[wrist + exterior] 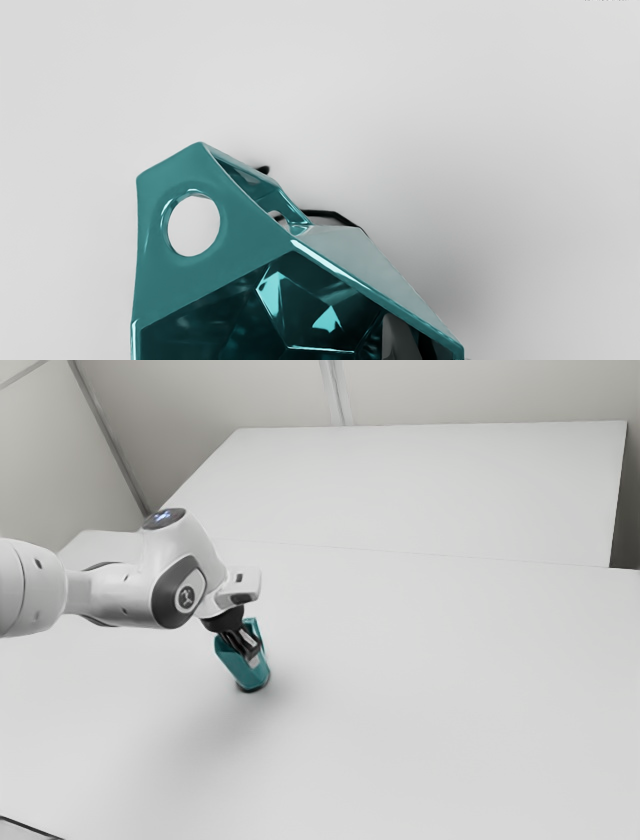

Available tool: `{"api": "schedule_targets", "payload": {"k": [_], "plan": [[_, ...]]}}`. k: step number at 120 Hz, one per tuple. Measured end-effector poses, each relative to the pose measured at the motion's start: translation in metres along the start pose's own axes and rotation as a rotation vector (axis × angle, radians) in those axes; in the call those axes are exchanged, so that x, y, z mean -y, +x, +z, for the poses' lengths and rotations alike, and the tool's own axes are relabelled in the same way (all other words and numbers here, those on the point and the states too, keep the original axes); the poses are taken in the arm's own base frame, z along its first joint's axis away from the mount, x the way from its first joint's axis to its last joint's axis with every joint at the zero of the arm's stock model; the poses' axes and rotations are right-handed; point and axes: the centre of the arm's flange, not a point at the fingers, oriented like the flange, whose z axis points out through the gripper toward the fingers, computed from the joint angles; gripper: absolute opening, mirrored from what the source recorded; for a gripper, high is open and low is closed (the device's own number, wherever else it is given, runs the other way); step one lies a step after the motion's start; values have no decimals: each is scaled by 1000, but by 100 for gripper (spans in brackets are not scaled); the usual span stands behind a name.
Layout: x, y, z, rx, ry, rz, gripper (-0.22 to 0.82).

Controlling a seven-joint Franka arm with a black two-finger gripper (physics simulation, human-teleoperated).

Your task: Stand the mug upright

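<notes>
OK so, glossy teal faceted mug (250, 676) sits tilted at the black two-finger gripper (251, 651) on the smooth white table's (430, 690) left part in the exterior view, mouth end up and leaning toward the exterior view's left, dark-edged base low; can't tell if the base touches the tabletop. Gripper is right at the mug, overlapping it, but can't tell whether it's spread or pinching. Wrist view looks into the mug's dark shiny inside, round hole through the flat panel beside the mouth. White jointed arm (125, 595) reaches in from the exterior view's left
</notes>
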Motion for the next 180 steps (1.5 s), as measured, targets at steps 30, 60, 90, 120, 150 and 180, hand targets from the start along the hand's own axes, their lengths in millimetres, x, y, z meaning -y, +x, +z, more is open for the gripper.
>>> {"api": "schedule_targets", "payload": {"k": [30, 60, 90, 120, 150, 180], "plan": [[-6, 1, 1, 1, -1, -11, 13], [-15, 2, -17, -18, 25, -4, 46], [-33, 6, -59, -39, 68, 19, 56], [-13, 30, -124, -36, 48, -68, 59], [-50, 63, -191, -38, 23, -78, 60], [-64, 91, -244, -31, -11, -105, 60]]}}
